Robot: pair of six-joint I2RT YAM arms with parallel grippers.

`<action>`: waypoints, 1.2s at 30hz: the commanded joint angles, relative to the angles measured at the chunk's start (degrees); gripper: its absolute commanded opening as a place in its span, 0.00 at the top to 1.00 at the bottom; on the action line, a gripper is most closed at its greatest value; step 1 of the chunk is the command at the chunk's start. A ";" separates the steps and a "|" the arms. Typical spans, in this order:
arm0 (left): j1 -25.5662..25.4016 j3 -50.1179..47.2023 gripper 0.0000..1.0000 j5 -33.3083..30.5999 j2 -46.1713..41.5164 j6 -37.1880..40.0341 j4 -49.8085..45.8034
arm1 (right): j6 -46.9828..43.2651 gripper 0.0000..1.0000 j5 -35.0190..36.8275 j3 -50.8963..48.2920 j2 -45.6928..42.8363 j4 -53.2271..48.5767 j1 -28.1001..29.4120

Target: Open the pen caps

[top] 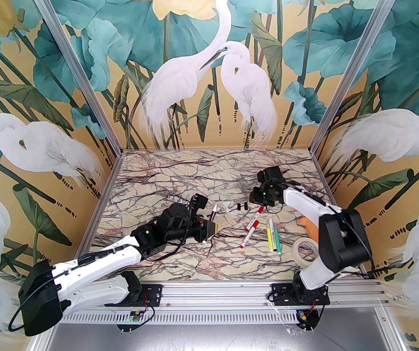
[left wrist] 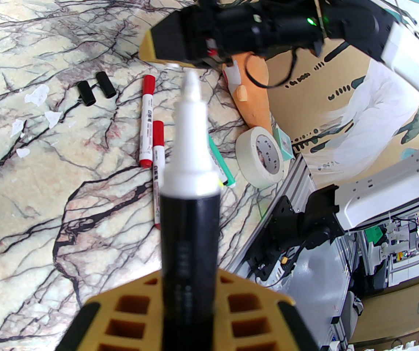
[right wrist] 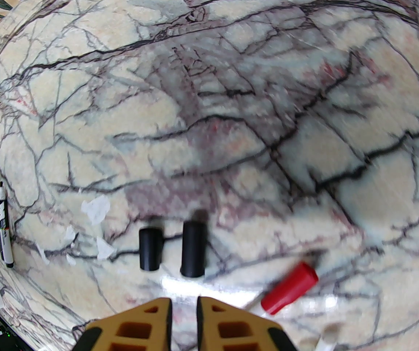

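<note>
Left gripper (left wrist: 189, 294): clenched on black marker (left wrist: 189, 214), white nib bare | Right gripper (right wrist: 184, 316): fingers nearly closed, grasping nothing | black pen cap (right wrist: 193, 249): loose on marble table (right wrist: 231, 86), just ahead of right fingertips | second black pen cap (right wrist: 151, 249): lying beside it, apart | red caps (left wrist: 148, 84): seated on their markers

white-and-black left arm (top: 99, 265) stretches low from the table's near edge, its yellow-padded left gripper (top: 209, 229) clamped on a black-barrelled marker (left wrist: 189, 214). right arm (top: 304, 203) arches over, right gripper (right wrist: 184, 307) pointing down, fingers drawn nearly together.
</note>
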 commanded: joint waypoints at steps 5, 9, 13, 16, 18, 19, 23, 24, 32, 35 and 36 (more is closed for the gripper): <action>0.60 -0.44 1.00 0.44 -1.07 -0.31 -0.59 | -1.45 0.82 2.23 3.47 4.72 -1.70 -0.07; 0.56 -0.85 1.00 0.86 -1.23 -0.98 0.51 | -1.58 0.81 2.85 4.41 6.72 -2.31 -0.07; 0.64 -0.65 1.00 1.50 -1.50 -1.19 1.49 | -1.82 0.81 3.48 5.33 8.47 -3.27 -0.03; 0.69 -0.46 1.00 1.59 -1.34 -1.03 1.33 | -1.69 0.80 3.56 5.53 9.39 -3.63 -0.07; 0.68 -0.55 1.00 1.63 -1.25 -1.14 1.37 | -1.68 0.80 3.57 5.76 9.84 -3.84 -0.06; 0.69 -0.51 1.00 1.59 -1.20 -1.21 1.39 | -1.69 0.79 3.66 5.91 10.07 -4.03 -0.04; 0.69 -0.60 1.00 1.34 -1.07 -1.30 1.48 | -1.67 0.78 3.40 6.28 11.02 -4.42 -0.03; 0.68 -0.62 1.00 1.32 -1.07 -1.41 1.55 | -1.69 0.78 3.36 6.44 11.33 -4.53 -0.07; 0.69 -0.31 1.00 1.38 -0.59 -1.36 1.56 | -1.25 0.75 3.40 7.10 13.12 -4.59 -0.07; 0.67 -0.35 1.00 1.58 -0.20 -1.45 1.65 | -1.15 0.74 3.54 7.26 13.22 -4.50 -0.02; 0.62 -0.37 1.00 1.67 -0.11 -1.55 1.79 | -1.12 0.74 3.55 7.30 13.24 -4.60 -0.02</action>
